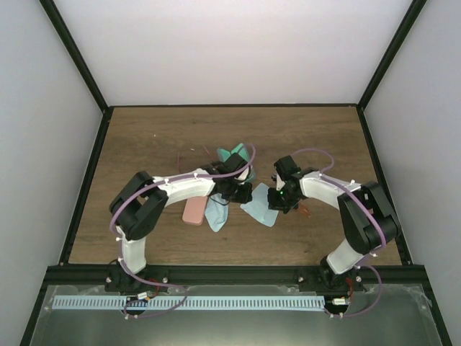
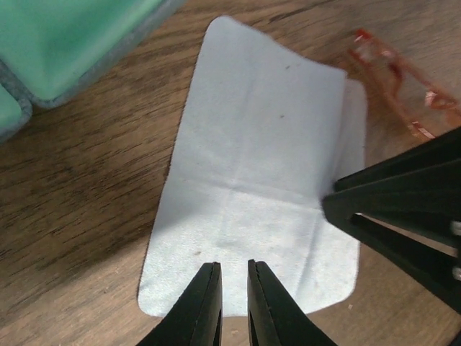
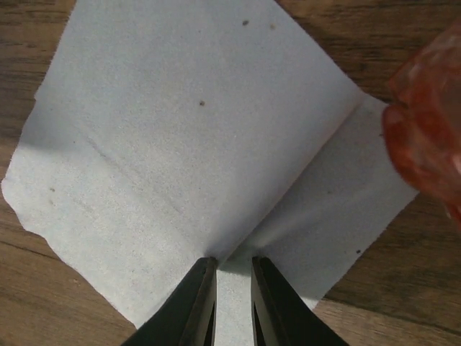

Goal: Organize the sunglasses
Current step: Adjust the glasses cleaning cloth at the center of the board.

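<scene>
An orange-red pair of sunglasses (image 2: 403, 79) (image 1: 305, 211) lies on the wood just past the far right corner of a light blue cloth (image 2: 259, 180); its lens (image 3: 425, 137) shows blurred at the right edge of the right wrist view. In the top view it sits beside the right arm. Thin reddish wire arms of another pair (image 1: 186, 160) show left of centre. My left gripper (image 2: 234, 265) has its tips nearly together on the cloth's near part. My right gripper (image 3: 234, 261) pinches a puckered fold of the same cloth (image 3: 180, 130). Both grippers (image 1: 236, 191) (image 1: 279, 200) meet at mid-table.
A green case (image 2: 65, 43) lies open behind the left gripper (image 1: 234, 154). A pink case (image 1: 194, 210) and a second light blue cloth (image 1: 216, 215) lie under the left forearm. Black frame posts and white walls ring the wooden table (image 1: 144, 144).
</scene>
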